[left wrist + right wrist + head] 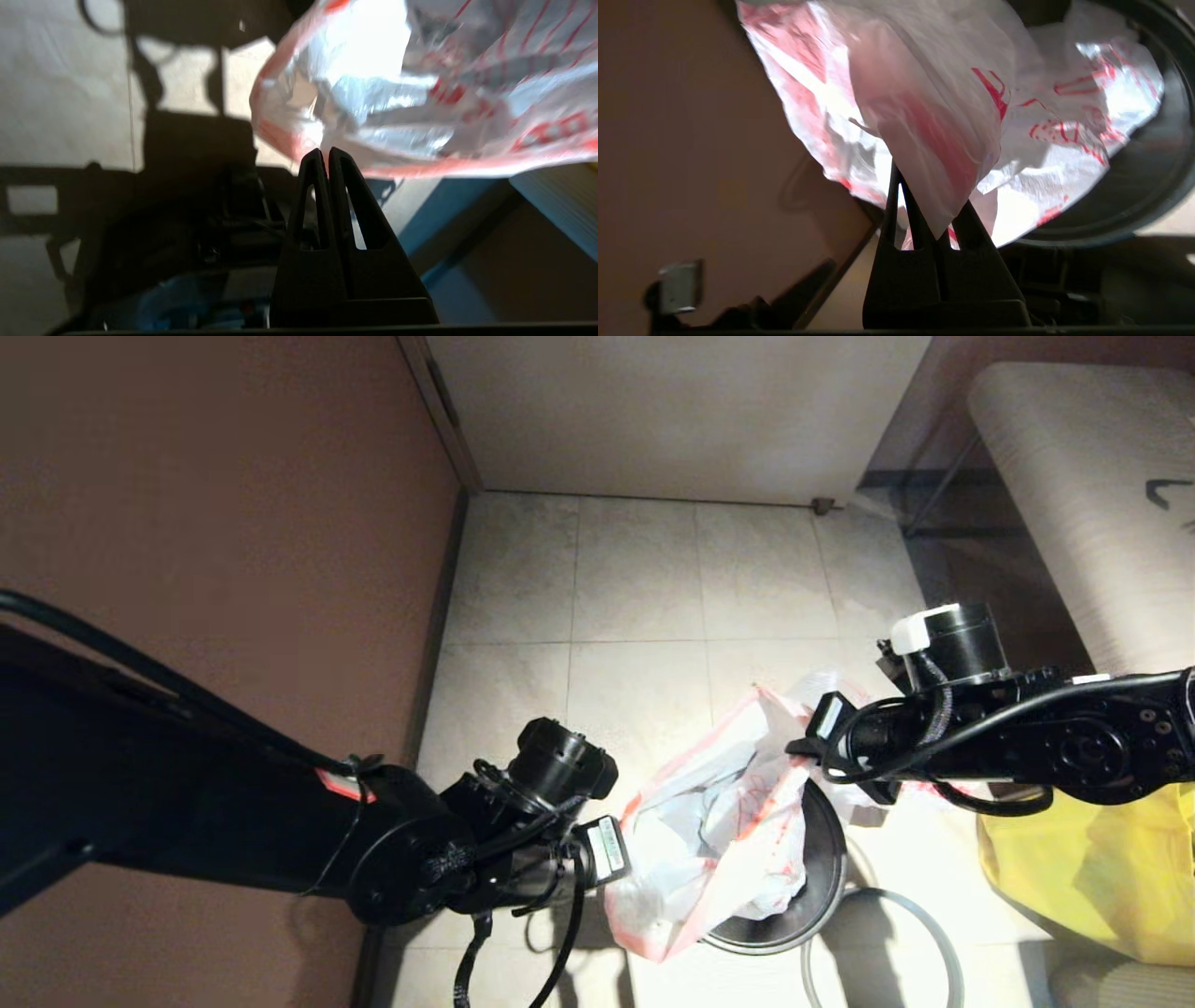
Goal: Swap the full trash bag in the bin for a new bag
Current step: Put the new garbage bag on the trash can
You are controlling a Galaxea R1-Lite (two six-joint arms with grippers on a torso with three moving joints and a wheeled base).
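Note:
A thin, limp translucent white bag with a red hem, the new bag (719,831), hangs from my right gripper over the black bin (823,868). No bottles show in it. My left gripper (624,851) is shut, empty, beside its hem at the near left side; in the left wrist view the shut fingertips (325,151) are at the bag's (397,93) red edge. My right gripper (795,747) is shut on the far right hem, and the bag (924,93) drapes over its fingers (915,177), above the bin (1148,177). The grey hoop (882,890) lies on the floor beside the bin. The full trash bag is out of view.
A big yellow bag (1092,868) sits on the floor to the right, under my right arm. A brown wall (233,523) runs close along the left. A pale padded bench (1074,476) stands at the far right. Tiled floor (644,579) stretches ahead to the back wall.

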